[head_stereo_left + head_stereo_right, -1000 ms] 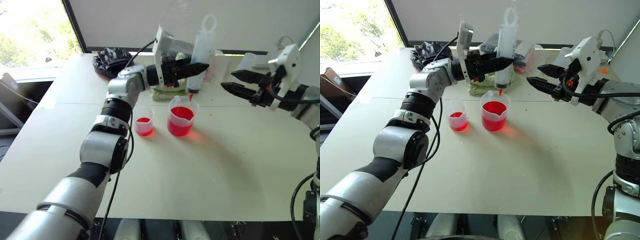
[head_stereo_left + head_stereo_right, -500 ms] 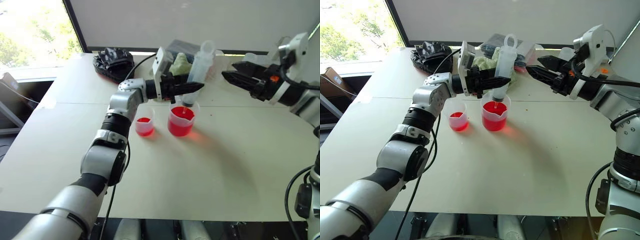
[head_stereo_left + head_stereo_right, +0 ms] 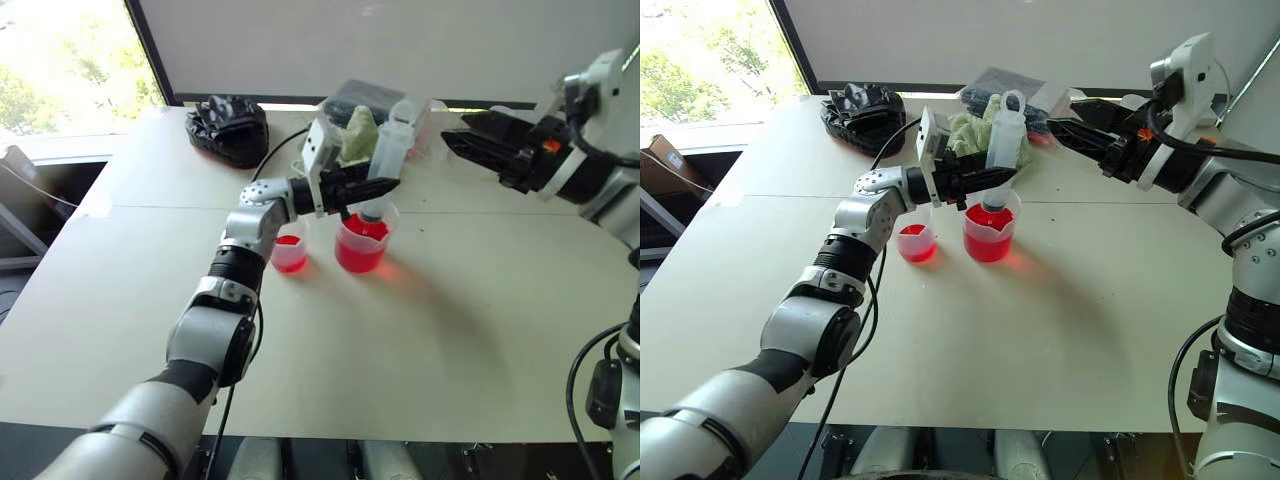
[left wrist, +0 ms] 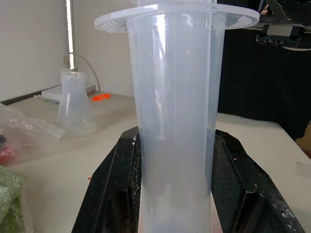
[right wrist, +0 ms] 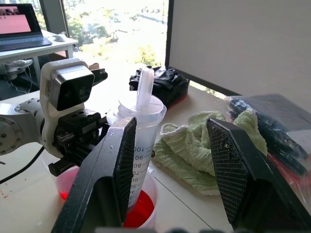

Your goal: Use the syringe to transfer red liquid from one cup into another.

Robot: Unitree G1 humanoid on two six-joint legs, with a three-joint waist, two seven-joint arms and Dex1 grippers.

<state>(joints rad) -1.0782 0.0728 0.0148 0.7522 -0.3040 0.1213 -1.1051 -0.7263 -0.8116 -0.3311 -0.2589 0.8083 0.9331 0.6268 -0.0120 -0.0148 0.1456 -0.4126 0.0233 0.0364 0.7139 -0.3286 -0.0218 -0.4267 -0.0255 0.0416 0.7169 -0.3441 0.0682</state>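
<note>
Left hand (image 3: 990,182) clamps the syringe (image 3: 1002,148), tip inside the larger beaker (image 3: 989,232).

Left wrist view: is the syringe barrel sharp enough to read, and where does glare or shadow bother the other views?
Left wrist view: syringe barrel close and soft, no markings legible. Right wrist view: window backlight washes the background, yet the barrel's graduations read. Left eye view: window corner blown out; soft shadow right of the beaker.

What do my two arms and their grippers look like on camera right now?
Both arms are built of silver-grey shells with black joint bands. Each ends in a gripper of two black tapered fingers with meshed pads: left gripper, right gripper. A white boxy camera module sits on each wrist, and black cables run loose along both arms. The right wrist bears a small orange mark.
</note>
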